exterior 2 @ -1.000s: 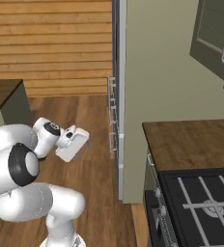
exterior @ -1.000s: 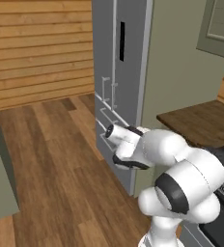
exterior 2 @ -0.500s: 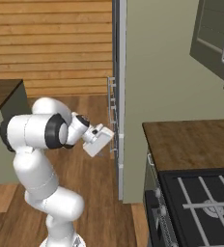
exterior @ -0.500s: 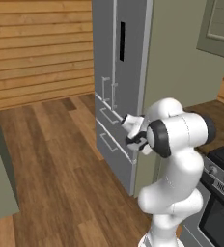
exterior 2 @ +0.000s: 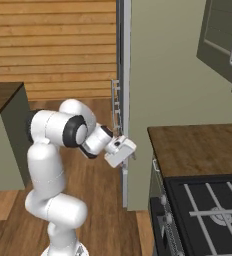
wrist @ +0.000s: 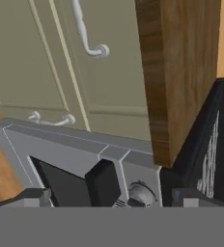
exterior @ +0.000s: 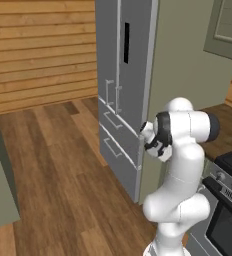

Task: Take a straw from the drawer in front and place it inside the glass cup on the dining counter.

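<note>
**Robot arm swings toward kitchen cabinets, pincer spread wide and empty**

Seen from the right base camera, the white arm bends low in front of the tall grey fridge [exterior 2: 122, 60]. Its pincer [exterior 2: 125, 152] is level with the wood-topped table [exterior 2: 198, 145] that stands beside the black stove [exterior 2: 208, 210], and its jaws are fully apart with nothing between them. The hand camera, rolled on its side, looks at the sage-green cabinet fronts under that table. The drawer [wrist: 116, 72] is the narrow front just beneath the wooden top [wrist: 181, 72]; it is shut and its silver handle [wrist: 87, 36] is untouched. A second front [wrist: 22, 58], with a handle of its own, lies next to the drawer on the side away from the wooden top. From the left base camera the arm stands between the fridge and the stove, over the plank floor [exterior: 53, 165].
</note>
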Motion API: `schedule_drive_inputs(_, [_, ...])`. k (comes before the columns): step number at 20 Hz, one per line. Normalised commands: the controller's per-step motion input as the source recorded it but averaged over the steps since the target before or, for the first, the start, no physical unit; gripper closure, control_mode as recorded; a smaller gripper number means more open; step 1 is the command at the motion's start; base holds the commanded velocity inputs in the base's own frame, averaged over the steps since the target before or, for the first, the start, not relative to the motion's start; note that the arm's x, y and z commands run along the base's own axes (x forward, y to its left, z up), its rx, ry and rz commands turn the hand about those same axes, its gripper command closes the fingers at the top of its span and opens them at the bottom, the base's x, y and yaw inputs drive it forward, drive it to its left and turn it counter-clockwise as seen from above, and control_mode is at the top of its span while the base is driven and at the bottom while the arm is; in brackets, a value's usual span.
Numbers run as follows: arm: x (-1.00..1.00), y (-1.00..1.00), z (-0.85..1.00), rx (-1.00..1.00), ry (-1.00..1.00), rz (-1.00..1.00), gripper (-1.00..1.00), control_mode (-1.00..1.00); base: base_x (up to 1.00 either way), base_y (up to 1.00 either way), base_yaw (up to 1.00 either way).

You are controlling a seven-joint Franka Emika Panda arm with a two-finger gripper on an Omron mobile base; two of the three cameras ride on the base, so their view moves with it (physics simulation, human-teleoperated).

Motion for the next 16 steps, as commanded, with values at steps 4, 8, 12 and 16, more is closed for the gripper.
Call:
schedule_drive_inputs(4, [0.17,-0.59,-0.42,0.00,-0.05,-0.03,-1.00,-1.00,0.00,0.00,0.00])
schedule_drive_inputs(8, [0.29,-0.37,-0.54,0.00,-0.06,-0.01,-1.00,-1.00,0.00,0.00,0.00])
schedule_drive_inputs(12, [0.38,-0.04,-0.44,0.00,-0.14,0.00,-1.00,-1.00,0.00,0.00,0.00])
schedule_drive_inputs(16, [0.38,-0.02,-0.14,-0.02,-0.20,0.00,-1.00,-1.00,0.00,0.00,0.00])
